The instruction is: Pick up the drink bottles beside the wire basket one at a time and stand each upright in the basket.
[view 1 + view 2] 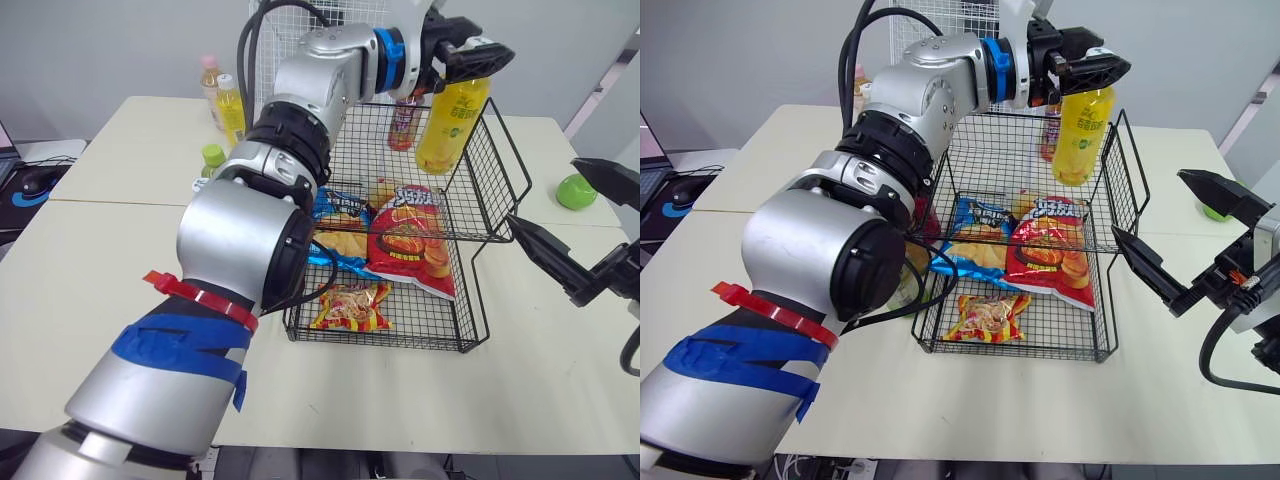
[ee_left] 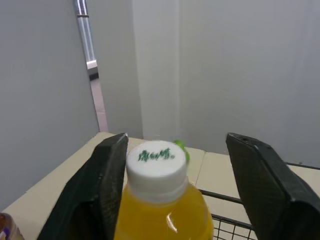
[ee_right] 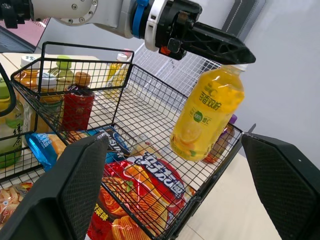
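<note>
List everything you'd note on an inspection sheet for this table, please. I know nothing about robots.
Surface: cream table, mostly bare around the basket.
Job's things: black two-tier wire basket; yellow drink bottle with white cap, tilted, lower part inside the upper tier; pale yellow bottle and pink-capped bottle upright beside the basket.
Clutter: red crisp bag, blue crisp bag and small snack packet in the basket; green round object on the table.
Grippers: left gripper open around the yellow bottle's cap; right gripper open, holding nothing.
Cables: black cable looping along the left arm.
Surroundings: white wire grid panel behind; computer mouse on the neighbouring desk.
</note>
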### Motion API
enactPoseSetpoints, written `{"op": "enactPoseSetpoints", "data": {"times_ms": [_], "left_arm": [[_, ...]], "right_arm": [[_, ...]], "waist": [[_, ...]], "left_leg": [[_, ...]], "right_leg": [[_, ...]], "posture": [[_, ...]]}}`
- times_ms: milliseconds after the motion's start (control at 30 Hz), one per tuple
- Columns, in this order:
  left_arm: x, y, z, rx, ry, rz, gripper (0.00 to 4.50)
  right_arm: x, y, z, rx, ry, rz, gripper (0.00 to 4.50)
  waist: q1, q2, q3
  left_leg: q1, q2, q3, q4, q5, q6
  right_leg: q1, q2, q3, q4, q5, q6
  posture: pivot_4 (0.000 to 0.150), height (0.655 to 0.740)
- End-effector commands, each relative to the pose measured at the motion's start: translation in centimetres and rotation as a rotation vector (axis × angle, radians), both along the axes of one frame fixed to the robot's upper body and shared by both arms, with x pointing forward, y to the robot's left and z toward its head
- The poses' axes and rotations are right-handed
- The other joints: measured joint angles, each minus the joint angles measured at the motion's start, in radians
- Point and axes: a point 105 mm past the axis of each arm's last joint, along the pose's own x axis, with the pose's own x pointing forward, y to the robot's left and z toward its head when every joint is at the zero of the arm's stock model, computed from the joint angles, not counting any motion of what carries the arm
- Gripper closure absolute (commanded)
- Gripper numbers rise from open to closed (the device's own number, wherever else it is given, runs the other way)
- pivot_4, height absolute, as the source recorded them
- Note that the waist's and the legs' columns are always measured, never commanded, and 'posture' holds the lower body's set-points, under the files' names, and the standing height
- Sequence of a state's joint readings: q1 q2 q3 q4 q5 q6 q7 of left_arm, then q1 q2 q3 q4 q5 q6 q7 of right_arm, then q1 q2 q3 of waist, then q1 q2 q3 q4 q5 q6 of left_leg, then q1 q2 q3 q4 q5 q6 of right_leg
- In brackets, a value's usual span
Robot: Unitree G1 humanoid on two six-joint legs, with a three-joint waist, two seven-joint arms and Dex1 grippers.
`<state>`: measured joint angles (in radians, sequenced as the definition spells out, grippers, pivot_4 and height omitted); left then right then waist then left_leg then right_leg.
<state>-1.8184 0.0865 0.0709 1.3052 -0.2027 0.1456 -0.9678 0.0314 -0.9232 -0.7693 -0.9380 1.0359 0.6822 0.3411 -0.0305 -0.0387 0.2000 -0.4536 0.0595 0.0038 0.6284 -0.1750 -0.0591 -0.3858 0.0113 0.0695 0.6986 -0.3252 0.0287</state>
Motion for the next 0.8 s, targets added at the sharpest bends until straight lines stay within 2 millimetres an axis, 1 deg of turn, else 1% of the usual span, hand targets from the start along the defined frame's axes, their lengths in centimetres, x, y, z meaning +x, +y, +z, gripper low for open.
{"op": "enactPoseSetpoints", "data": {"times_ms": [33, 200, 267, 400, 433, 533, 600, 700, 800], "left_arm": [[-1.3, 0.4, 2.4, 0.007, -0.091, -0.042, 0.03], [-1.2, 2.2, 2.5, 0.056, -0.124, -0.056, 0.03], [-1.1, 3.4, 2.9, 0.056, -0.121, -0.047, 0.03], [-1.3, 6.9, 4.1, 0.05, -0.131, -0.039, 0.03], [-1.2, 7.5, 4.4, 0.042, -0.132, -0.029, 0.03], [-1.3, 11.0, 4.8, 0.028, -0.115, 0.009, 0.03], [-1.5, 13.4, 4.5, 0.049, -0.13, 0.055, 0.03], [-2.2, 17.1, 3.8, 0.077, -0.114, 0.132, 0.03], [-3.7, 20.5, 2.6, 0.097, -0.07, 0.208, 0.03]], "right_arm": [[0.2, 0.1, 0.9, -0.013, -0.049, -0.008, 0.0], [0.7, 0.3, 1.0, -0.024, -0.048, 0.006, 0.0], [0.9, 0.5, 1.1, -0.028, -0.046, 0.019, 0.0], [1.1, 1.0, 1.5, -0.042, -0.037, 0.078, 0.0], [1.1, 1.1, 1.6, -0.046, -0.035, 0.089, 0.0], [1.5, 1.8, 1.8, -0.065, -0.016, 0.167, 0.0], [1.7, 2.4, 1.7, -0.086, 0.0, 0.226, 0.0], [2.0, 3.5, 1.6, -0.106, 0.031, 0.333, 0.0], [2.8, 4.7, 1.3, -0.127, 0.074, 0.443, 0.0]], "waist": [[0.0, 0.0, 0.0], [-0.002, 0.001, 0.0], [-0.003, 0.001, 0.0], [-0.004, 0.001, -0.001], [-0.004, 0.001, -0.001], [-0.006, 0.001, -0.001], [-0.008, 0.002, -0.001], [-0.011, 0.002, -0.001], [-0.021, 0.002, 0.0]], "left_leg": [[0.0, 0.0, 0.0, 0.0, 0.0, 0.0], [0.001, 0.0, 0.0, 0.0, 0.0, 0.0], [0.001, 0.0, 0.0, 0.0, 0.0, 0.0], [0.001, 0.001, 0.0, 0.0, 0.0, 0.0], [0.001, 0.001, 0.0, 0.0, 0.0, 0.0], [0.002, 0.001, 0.0, 0.001, 0.0, 0.0], [0.002, 0.002, 0.0, 0.001, 0.0, 0.0], [0.003, 0.003, -0.001, 0.002, 0.001, -0.001], [0.003, 0.003, -0.001, 0.002, 0.001, -0.002]], "right_leg": [[0.0, 0.0, 0.0, 0.0, 0.0, 0.0], [0.0, 0.0, 0.0, 0.001, 0.0, 0.0], [0.0, 0.0, 0.0, 0.001, 0.0, 0.0], [0.0, 0.0, 0.0, 0.002, 0.0, 0.0], [0.0, 0.0, 0.0, 0.002, 0.0, 0.0], [0.0, 0.001, 0.0, 0.003, 0.0, 0.0], [0.0, 0.001, 0.0, 0.004, 0.0, 0.0], [0.0, 0.001, 0.0, 0.006, 0.0, 0.0], [-0.001, 0.001, 0.0, 0.01, 0.0, -0.001]], "posture": [[0.15, 0.736], [0.15, 0.736], [0.15, 0.736], [0.15, 0.736], [0.15, 0.736], [0.15, 0.736], [0.15, 0.736], [0.15, 0.736], [0.15, 0.736]]}}
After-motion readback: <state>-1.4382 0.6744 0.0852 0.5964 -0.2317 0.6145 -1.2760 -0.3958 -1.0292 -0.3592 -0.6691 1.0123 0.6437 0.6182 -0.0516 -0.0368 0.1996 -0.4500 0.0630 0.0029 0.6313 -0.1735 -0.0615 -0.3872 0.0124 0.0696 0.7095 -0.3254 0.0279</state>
